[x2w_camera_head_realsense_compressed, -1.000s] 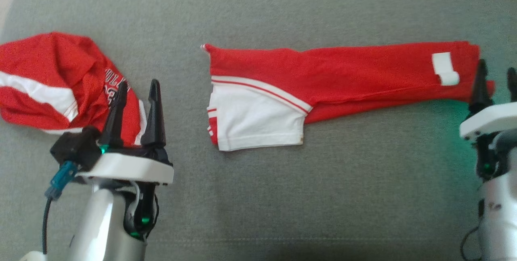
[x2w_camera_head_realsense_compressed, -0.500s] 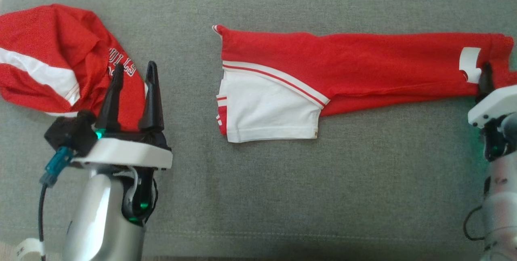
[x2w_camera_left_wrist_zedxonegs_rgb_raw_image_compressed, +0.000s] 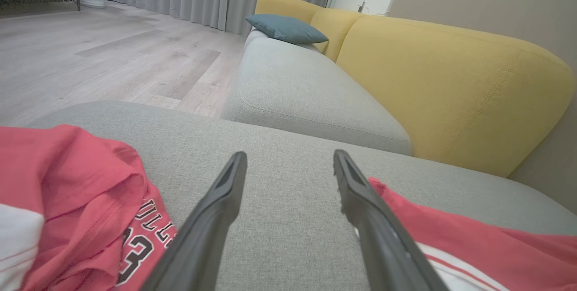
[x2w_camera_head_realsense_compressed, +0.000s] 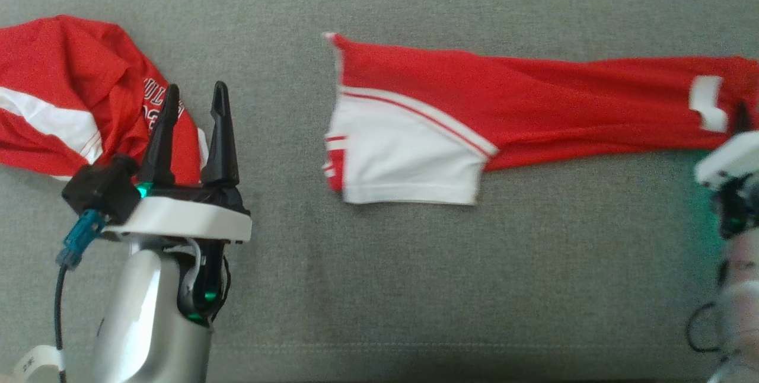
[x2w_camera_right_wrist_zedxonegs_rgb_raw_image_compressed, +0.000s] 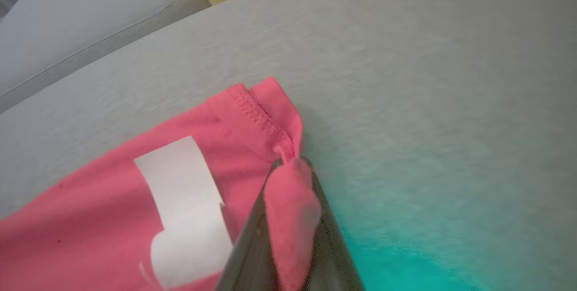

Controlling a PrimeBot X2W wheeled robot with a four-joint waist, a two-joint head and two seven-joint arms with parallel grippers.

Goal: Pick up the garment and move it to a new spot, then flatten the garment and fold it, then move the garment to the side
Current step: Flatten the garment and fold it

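The garment (x2w_camera_head_realsense_compressed: pixel 533 98) is a long red strip with a white panel at its left end, lying flat across the grey cushion (x2w_camera_head_realsense_compressed: pixel 415 288). My right gripper (x2w_camera_head_realsense_compressed: pixel 740 115) sits at its right end, beside a white patch (x2w_camera_head_realsense_compressed: pixel 705 101). In the right wrist view the right gripper (x2w_camera_right_wrist_zedxonegs_rgb_raw_image_compressed: pixel 290 162) is shut, with a fold of the garment's (x2w_camera_right_wrist_zedxonegs_rgb_raw_image_compressed: pixel 112 201) red hem pinched between the fingers. My left gripper (x2w_camera_head_realsense_compressed: pixel 194 95) is open and holds nothing, hovering left of the garment. In the left wrist view the left gripper (x2w_camera_left_wrist_zedxonegs_rgb_raw_image_compressed: pixel 288 165) frames bare cushion, with the garment (x2w_camera_left_wrist_zedxonegs_rgb_raw_image_compressed: pixel 473 246) to its right.
A second red garment (x2w_camera_head_realsense_compressed: pixel 65 86) with white stripes and black lettering lies crumpled at the left, partly behind my left fingers, also visible in the left wrist view (x2w_camera_left_wrist_zedxonegs_rgb_raw_image_compressed: pixel 67 192). Beyond stand a grey sofa seat (x2w_camera_left_wrist_zedxonegs_rgb_raw_image_compressed: pixel 306 88) and yellow backrests (x2w_camera_left_wrist_zedxonegs_rgb_raw_image_compressed: pixel 451 84). The cushion's front edge (x2w_camera_head_realsense_compressed: pixel 379 365) runs along the bottom.
My right gripper has closed on the garment's right end, where it stood open a second ago. The head camera has shifted, so the whole picture has moved. The left gripper stays open.
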